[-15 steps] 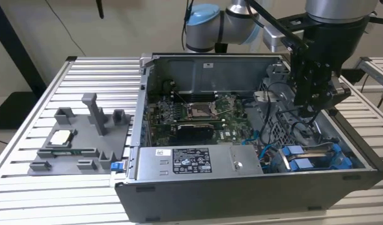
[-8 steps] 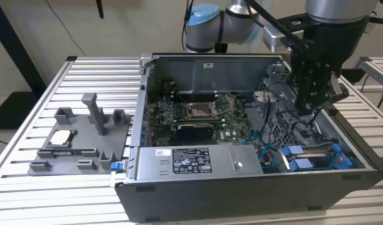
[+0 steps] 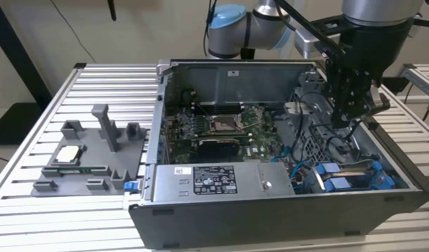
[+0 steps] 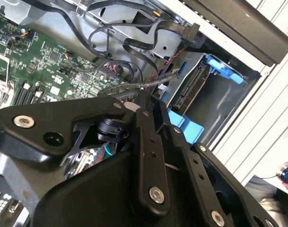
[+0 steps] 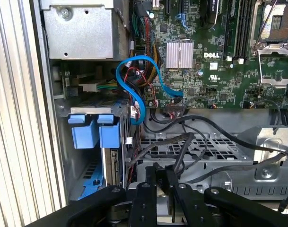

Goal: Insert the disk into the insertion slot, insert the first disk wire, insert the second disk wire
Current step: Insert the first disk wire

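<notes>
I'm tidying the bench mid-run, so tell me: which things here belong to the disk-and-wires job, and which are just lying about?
For the job:
- disk in its blue carrier, sitting in the insertion slot
- black wires by the gripper

Just lying about:
- grey fixture tray on the slatted table
- power-supply box
- motherboard

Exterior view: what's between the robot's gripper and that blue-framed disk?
In the exterior view, loose black cables lie over a perforated metal cage between the gripper and the disk.
</notes>
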`<state>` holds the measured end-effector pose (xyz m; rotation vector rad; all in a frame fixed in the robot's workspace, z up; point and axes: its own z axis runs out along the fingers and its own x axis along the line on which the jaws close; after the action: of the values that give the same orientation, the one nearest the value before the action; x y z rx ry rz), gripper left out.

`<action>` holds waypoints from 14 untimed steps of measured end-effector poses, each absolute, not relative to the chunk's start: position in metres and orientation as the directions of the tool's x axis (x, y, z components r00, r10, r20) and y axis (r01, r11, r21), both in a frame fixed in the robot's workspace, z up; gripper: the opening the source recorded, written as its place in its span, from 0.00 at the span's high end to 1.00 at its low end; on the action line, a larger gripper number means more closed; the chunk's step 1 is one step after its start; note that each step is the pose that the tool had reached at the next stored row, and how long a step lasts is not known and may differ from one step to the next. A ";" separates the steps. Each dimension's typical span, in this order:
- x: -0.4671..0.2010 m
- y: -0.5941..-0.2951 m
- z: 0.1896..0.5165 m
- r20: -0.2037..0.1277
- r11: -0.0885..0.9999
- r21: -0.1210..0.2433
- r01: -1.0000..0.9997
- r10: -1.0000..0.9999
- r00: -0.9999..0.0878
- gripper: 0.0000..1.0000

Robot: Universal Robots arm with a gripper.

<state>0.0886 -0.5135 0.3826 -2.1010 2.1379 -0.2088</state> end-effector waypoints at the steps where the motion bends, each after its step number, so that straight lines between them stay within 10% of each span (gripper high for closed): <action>1: 0.089 -0.514 0.383 0.000 0.017 -0.194 -0.981 -1.000 -0.017 0.80; 14: 0.094 -0.521 0.381 0.004 0.017 -0.147 -0.989 -1.000 -0.017 0.80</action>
<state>0.0937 -0.5207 0.3810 -2.1290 2.1656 -0.1648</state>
